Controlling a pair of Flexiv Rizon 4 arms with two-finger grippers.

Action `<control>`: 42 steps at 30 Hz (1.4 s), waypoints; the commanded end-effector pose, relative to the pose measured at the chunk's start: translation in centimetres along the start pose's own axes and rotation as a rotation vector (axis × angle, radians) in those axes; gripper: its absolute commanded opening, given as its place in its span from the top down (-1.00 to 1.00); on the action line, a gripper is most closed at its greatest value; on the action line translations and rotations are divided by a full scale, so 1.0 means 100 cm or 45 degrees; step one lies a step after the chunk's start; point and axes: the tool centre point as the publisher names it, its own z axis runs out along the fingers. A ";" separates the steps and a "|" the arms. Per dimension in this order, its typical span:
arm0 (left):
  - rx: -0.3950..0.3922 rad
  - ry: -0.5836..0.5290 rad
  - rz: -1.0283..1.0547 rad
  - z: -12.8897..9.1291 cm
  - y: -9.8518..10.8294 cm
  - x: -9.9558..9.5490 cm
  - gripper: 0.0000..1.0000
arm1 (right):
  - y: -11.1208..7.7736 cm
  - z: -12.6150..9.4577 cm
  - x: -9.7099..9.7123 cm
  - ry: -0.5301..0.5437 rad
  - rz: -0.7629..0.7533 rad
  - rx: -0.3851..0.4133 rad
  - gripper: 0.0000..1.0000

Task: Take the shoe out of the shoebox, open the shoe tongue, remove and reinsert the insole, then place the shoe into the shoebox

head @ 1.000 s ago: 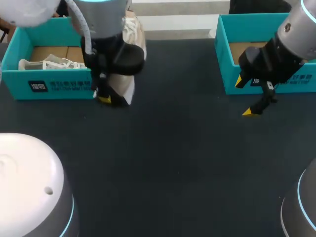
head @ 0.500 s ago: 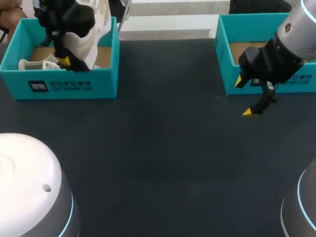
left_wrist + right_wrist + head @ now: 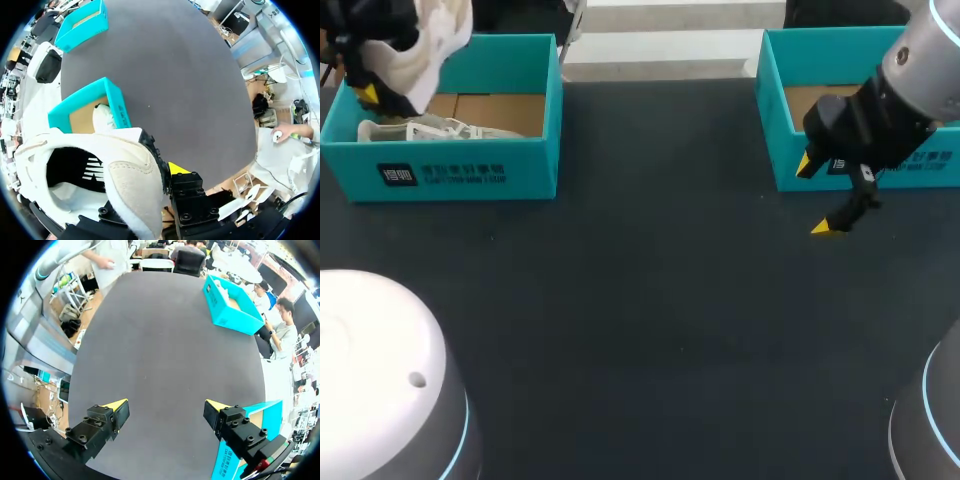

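Your left gripper [image 3: 367, 90]: clamped on shoe [image 3: 425, 40], holding it in air over far left corner of left shoebox [image 3: 470, 175].
- Wrist view: one yellow tip against shoe's heel edge, other finger hidden behind shoe. Shoe mouth faces the wrist.
- Box lies below jaws and toward table's middle.
- Second shoe [image 3: 420, 130] lies along box's near wall. Bare cardboard floor sits on box's right side, so judge the drop there.

Your right gripper [image 3: 167, 407]: spread wide, empty, high over table beside right shoebox [image 3: 865, 160]. Well apart from shoe, so left arm is nearer.
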 end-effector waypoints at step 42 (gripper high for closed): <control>-0.024 0.041 0.016 0.035 0.143 -0.078 1.00 | 0.000 0.001 -0.001 0.001 0.000 0.001 -1.00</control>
